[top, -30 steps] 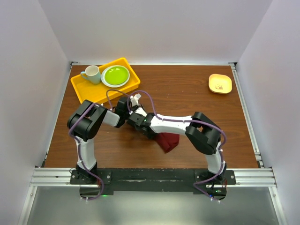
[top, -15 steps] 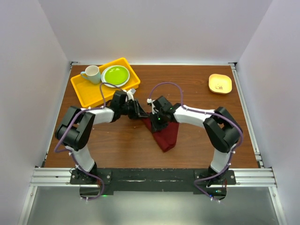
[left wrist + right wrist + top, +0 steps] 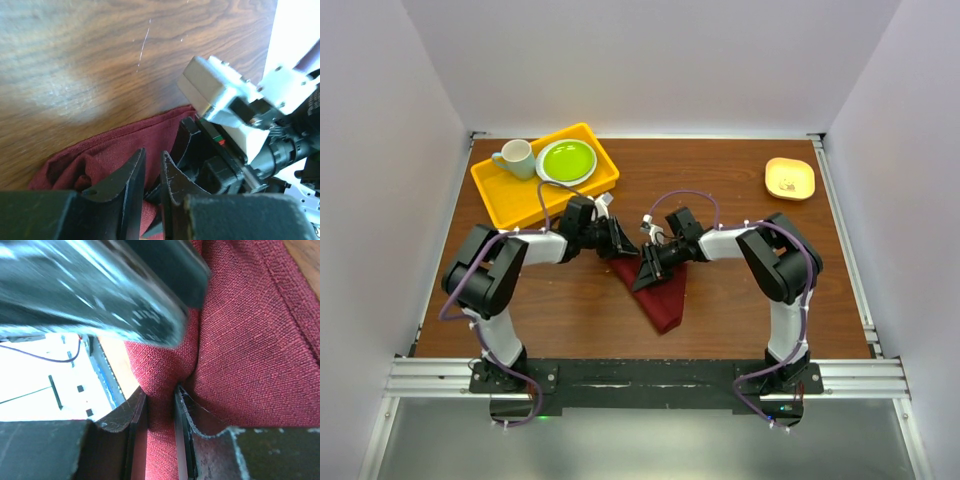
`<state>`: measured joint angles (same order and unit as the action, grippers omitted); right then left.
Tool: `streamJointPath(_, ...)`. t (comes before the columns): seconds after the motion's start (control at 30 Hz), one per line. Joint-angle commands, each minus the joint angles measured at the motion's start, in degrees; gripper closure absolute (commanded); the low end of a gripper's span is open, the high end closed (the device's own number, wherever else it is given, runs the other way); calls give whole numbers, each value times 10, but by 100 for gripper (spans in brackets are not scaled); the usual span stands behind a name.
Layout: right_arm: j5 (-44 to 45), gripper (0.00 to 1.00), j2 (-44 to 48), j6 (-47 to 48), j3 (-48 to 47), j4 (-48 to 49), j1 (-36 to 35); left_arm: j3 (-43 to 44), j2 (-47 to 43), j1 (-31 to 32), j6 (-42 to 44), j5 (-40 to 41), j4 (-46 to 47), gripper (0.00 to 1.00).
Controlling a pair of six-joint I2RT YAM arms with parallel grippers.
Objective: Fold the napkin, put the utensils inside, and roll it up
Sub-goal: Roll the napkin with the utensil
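The napkin (image 3: 662,297) lay bunched in a wedge mid-surface (image 3: 740,310) with the left hand at its far corner and the right partway down its left side. My read is that this was a paired grip to spread it or fold it over. The right hand (image 3: 159,400) was pinched tight on a ridge of the cloth. The left hand (image 3: 151,161) had its fingers nearly together at the hem, and I couldn't tell if cloth was between them. No fork was visible in any view.

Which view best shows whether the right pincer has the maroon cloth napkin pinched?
Right wrist: a fold of the maroon cloth napkin sits squeezed inside the right pincer. Top external shows only part of the napkin's outline but not the grip. Left wrist shows only its edge.
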<state>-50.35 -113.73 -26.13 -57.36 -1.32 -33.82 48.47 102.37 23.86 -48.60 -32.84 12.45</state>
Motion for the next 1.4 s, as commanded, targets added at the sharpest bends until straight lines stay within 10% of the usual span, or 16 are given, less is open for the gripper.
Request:
streamJointPath(0.0, 85, 89, -36, 19, 34, -66, -1, -26, 16, 10, -23, -18, 61, 79)
streamJointPath(0.23, 165, 85, -17, 25, 44, -103, 0, -73, 73, 11, -11, -7, 130, 85)
streamJointPath(0.6, 360, 38, 99, 16, -34, -280, -88, -70, 103, 10, 25, 1, 117, 92)
streamJointPath(0.8, 521, 28, 120, 17, -110, -357, -164, -83, 82, 10, 21, 1, 108, 93)
streamJointPath(1.23, 673, 30, 7, 35, -264, -453, -249, -78, 68, 11, 18, -3, 86, 93)
streamJointPath(1.37, 677, 54, 4, 25, -262, -453, -249, -70, 59, 11, 22, -1, 75, 93)
